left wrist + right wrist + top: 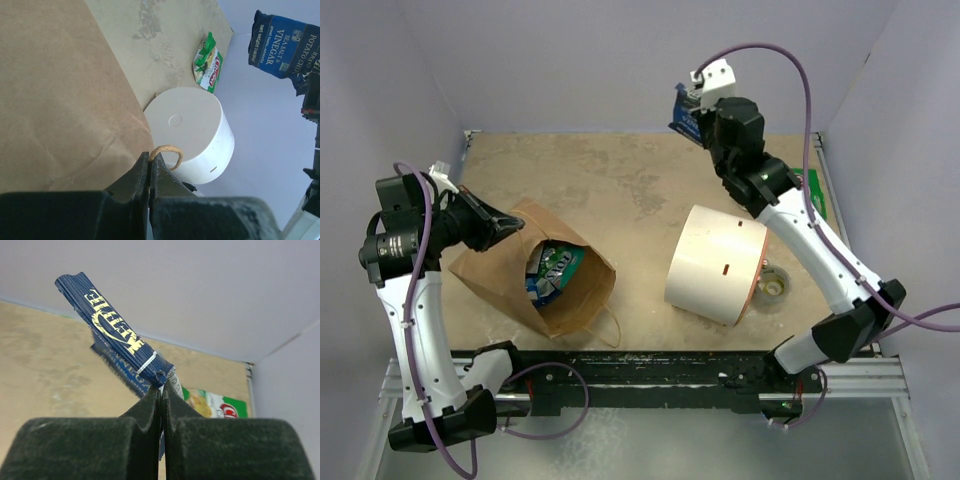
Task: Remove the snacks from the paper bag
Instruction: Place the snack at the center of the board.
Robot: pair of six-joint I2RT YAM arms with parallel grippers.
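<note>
The tan counter (620,180) is carrying a brown paper bag (495,275) lying on its side at the near left, mouth gaping, with snacks (552,270) showing inside. A white cylinder (715,262) is sitting to its right. A green packet (209,62) is lying at the far right. The left tool (508,226) is clenching the bag's handle. The right tool (161,385) is clenching a blue packet (107,325) held high. Unloading seems midway, and the next move calls for lowering and releasing that packet.

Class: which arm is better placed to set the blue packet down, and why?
Right: the right tool pinches the blue packet aloft; the left tool is shut on the paper bag.
</note>
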